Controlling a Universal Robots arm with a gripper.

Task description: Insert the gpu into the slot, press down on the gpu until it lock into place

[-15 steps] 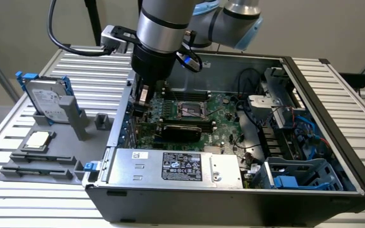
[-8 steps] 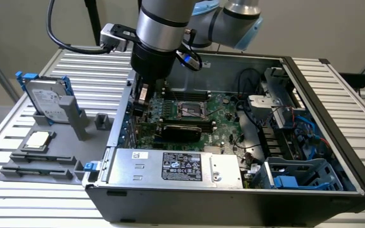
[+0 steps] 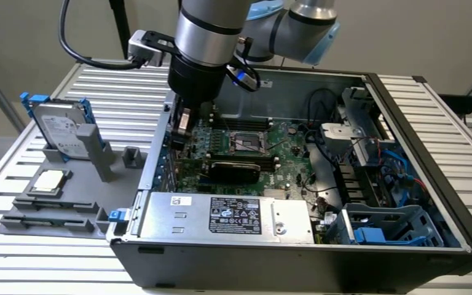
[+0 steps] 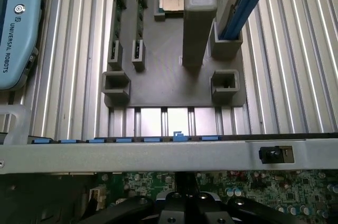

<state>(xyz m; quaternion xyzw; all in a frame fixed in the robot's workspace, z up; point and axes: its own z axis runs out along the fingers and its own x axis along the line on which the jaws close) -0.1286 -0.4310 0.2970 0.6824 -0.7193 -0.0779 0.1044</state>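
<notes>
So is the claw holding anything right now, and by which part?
Cannot be told: the claw hangs inside the case. The gpu lies on the board, apart from it.

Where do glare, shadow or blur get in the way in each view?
Exterior view: even light, a soft sheen on the silver metal box; the arm's shadow darkens the motherboard beneath the gripper. Wrist view: bright glare on the slatted table between the grey fixture plate and the case wall; the gripper is dark.
</notes>
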